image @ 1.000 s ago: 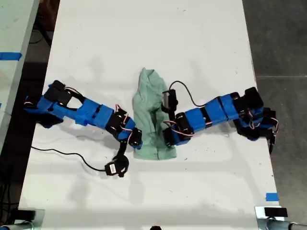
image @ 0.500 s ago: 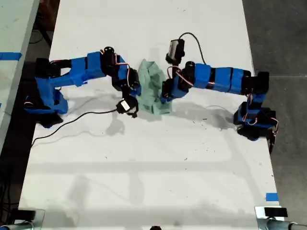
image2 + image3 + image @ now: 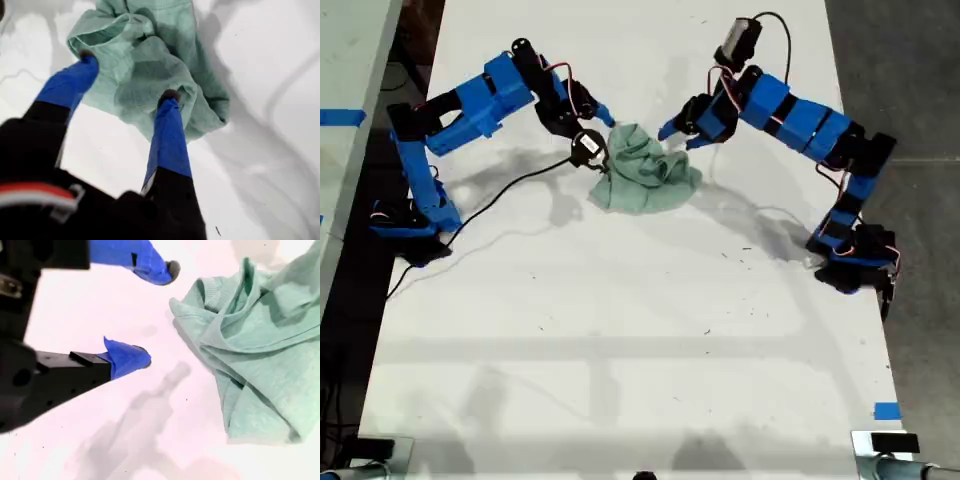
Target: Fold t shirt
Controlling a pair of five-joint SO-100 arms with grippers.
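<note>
My second gripper [image 3: 157, 314] is spread wide and holds nothing. The shirt [image 3: 645, 170] lies just beside its tips, clear of them, on the table [image 3: 620, 350]. The shirt is a bunched heap with no clear long axis. My first gripper [image 3: 129, 76] is nearer. It is pitched down, jaws wide and empty, both tips up above the shirt, clear of its folds.
</note>
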